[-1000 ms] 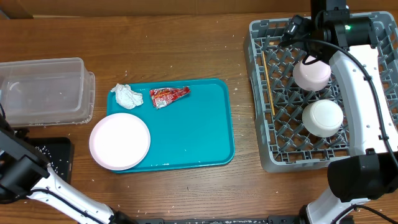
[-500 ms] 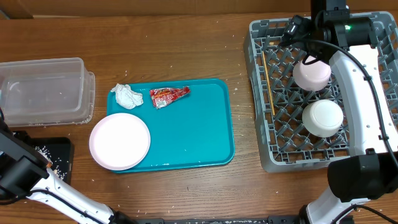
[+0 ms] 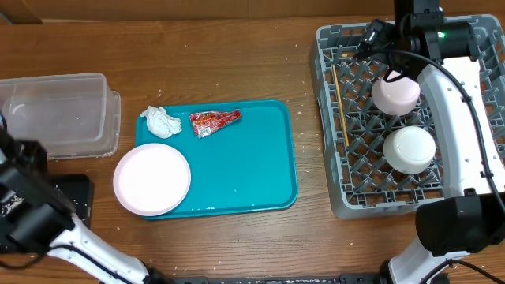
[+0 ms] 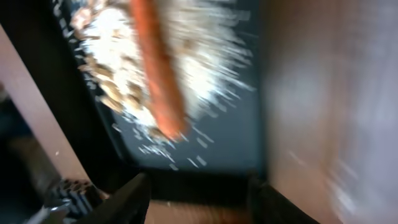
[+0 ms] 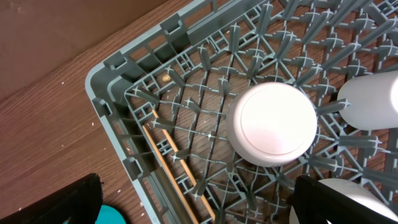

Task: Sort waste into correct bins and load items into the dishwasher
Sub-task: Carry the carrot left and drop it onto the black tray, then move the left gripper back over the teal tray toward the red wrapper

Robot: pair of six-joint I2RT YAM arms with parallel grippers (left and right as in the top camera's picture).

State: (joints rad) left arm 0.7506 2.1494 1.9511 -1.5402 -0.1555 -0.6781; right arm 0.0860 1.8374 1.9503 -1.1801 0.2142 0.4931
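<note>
On tabletop (image 3: 237, 55), L side: clear tub (image 3: 55, 114) at the back, black tray (image 3: 83, 193) in front of it, mostly hidden overhead by L arm (image 3: 31, 213). L wrist view is blurred but shows orange stick (image 4: 158, 74) lying on black tray among beige scraps (image 4: 115, 68). L jaws hang over tray's edge, partway apart, nothing btwn them.

Centre: teal tray (image 3: 245, 166) w/ napkin (image 3: 162, 121) at its back L corner. Wrapper (image 3: 213, 121) lies just beside napkin, not touching. Plate (image 3: 151, 179) sits over teal tray's front L corner, part of it past the tray's edge.

R side: rack (image 3: 325, 158) holds far bowl (image 3: 394, 93) and near bowl (image 3: 409, 148), both bottom-up, close but apart. Chopsticks (image 3: 340, 106) lie along rack's L wall. R arm (image 3: 461, 118) reaches over rack. R jaws are wide and empty, above rack's back L corner. R wrist view shows a third white piece (image 5: 373, 96) at its R edge, cut off; can't tell if it's the cup.
</note>
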